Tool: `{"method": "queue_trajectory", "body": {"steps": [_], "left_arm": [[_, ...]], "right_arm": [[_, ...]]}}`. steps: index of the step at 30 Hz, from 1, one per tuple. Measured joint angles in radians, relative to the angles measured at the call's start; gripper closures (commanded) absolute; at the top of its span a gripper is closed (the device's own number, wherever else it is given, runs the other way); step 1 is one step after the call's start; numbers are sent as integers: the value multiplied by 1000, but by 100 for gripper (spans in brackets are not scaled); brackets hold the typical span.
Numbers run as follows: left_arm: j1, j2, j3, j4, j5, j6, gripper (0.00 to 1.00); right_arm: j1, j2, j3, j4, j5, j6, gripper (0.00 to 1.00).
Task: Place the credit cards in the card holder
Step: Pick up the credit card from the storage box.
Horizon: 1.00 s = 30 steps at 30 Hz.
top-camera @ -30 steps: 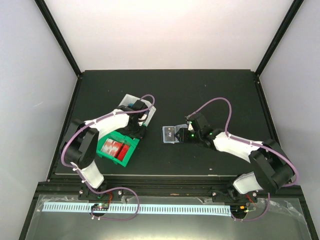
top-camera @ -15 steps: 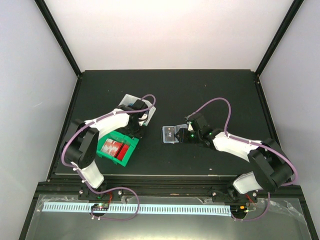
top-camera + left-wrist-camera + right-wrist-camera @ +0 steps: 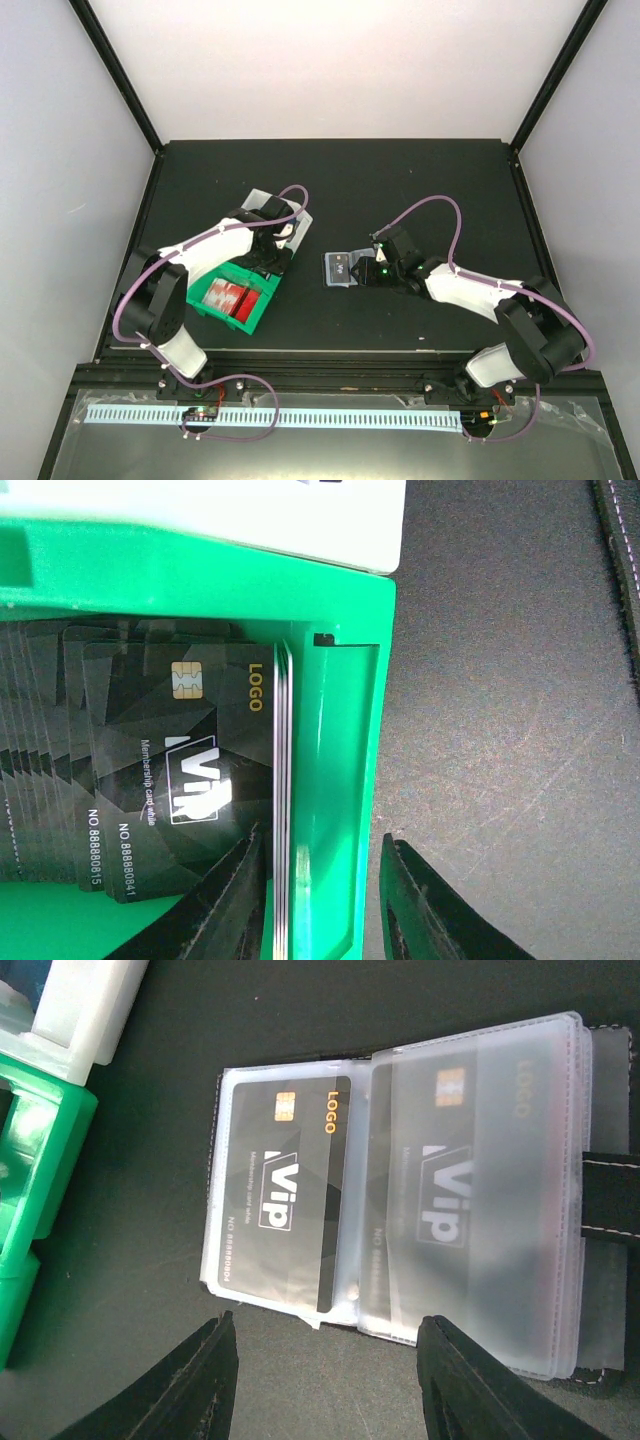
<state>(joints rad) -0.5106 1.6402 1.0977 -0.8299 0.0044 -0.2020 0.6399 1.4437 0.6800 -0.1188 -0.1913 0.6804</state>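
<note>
- My left gripper is down at one side wall of the green tray. One finger is inside the tray and the other is outside it, over the black table.
- Between those fingers are the tray wall and the thin edges of a few cards standing against it. My left jaws are part way in around them, but I cannot tell whether they are pressing or only close.
- The rest of the credit cards lie fanned in the tray. They are black, with a gold chip and white VIP lettering.
- A white tray touches the green one on its far side.
- My right gripper hovers low at the near edge of the card holder. Its jaws stand wide apart with only bare table between them, gripping nothing.
- The card holder lies opened flat near the middle of the table, to the right of the green tray and apart from it, just beside my right fingers.
- Its pale, see-through pockets face up. One black card sits in the pocket nearer the green tray.
- A second card shows dimly through the frosted pocket beside it.
- The holder's black cover and its strap stick out on the side away from the trays.
</note>
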Motion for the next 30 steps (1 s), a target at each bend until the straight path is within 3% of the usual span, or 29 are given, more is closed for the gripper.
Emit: {"method": "queue_trajectory", "body": {"steps": [6, 11, 14, 23, 30], "left_arm": [[0, 0, 0, 0, 1, 0, 77], [0, 0, 0, 0, 2, 2, 57], [0, 2, 0, 0, 1, 2, 54], [-1, 58, 0, 0, 4, 2, 67], [-2, 42, 0, 0, 8, 2, 66]], "right_arm": [[0, 0, 0, 0, 0, 0, 49], [0, 0, 0, 0, 0, 0, 49], [0, 0, 0, 0, 0, 2, 49], [0, 0, 0, 0, 5, 2, 49], [0, 0, 0, 0, 5, 3, 49]]}}
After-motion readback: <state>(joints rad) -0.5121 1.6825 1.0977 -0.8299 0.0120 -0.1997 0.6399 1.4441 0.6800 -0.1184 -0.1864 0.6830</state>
